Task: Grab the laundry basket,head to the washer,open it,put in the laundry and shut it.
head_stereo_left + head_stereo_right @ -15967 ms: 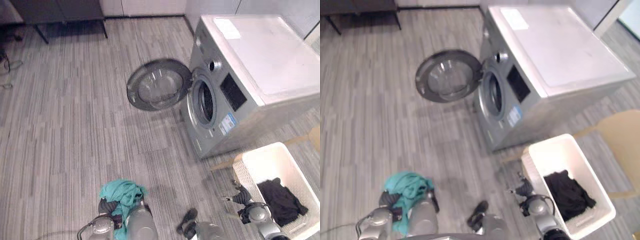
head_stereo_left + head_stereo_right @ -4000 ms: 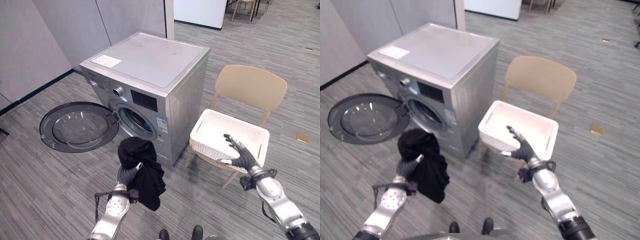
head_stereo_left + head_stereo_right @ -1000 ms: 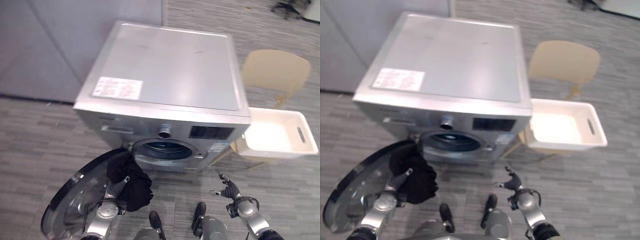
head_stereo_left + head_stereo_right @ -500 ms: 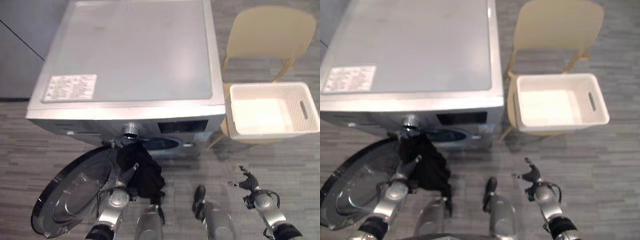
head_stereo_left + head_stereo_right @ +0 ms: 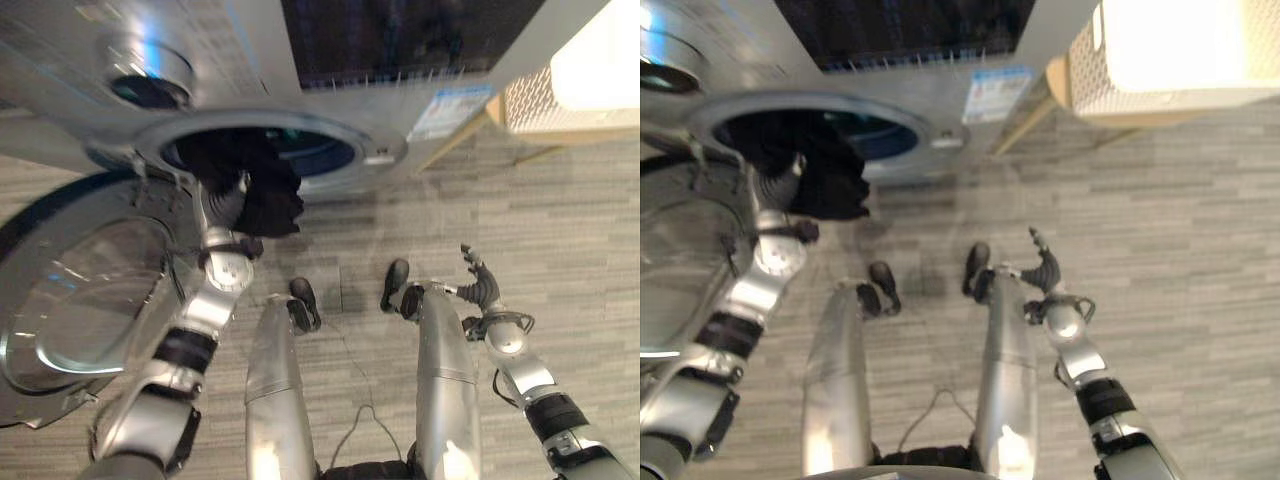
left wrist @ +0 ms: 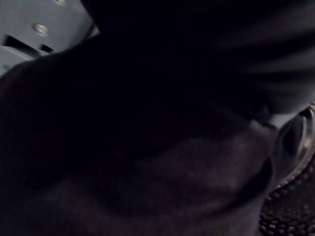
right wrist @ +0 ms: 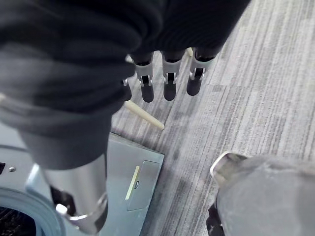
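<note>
Reaching up to the washer's round opening [image 5: 262,150], the left hand [image 5: 226,202] has its fingers curled into a bundle of black laundry [image 5: 262,196], which hangs at the lower rim of the opening, partly inside the drum and partly draped down over the front of the washing machine [image 5: 230,60]. In the left wrist view the dark cloth [image 6: 147,123] lies right across the hand and hides its fingers. A bit of teal fabric [image 5: 290,140] shows deeper inside the drum, behind the black bundle.

The washer door [image 5: 70,300] stands swung wide open on the robot's left, its glass bowl facing up, beside the left arm. The control knob [image 5: 148,72] sits on the panel above the opening, and a dark display panel [image 5: 400,35] runs along to its right.

The right hand [image 5: 478,287] is held out low over the grey wood-grain floor [image 5: 560,220], well apart from the washer, with its fingers [image 7: 167,81] loosely spread and nothing in them.

The white laundry basket [image 5: 1160,60] sits to the right of the washer on a tan chair, one wooden leg [image 5: 1025,122] of which slants down beside the machine.
</note>
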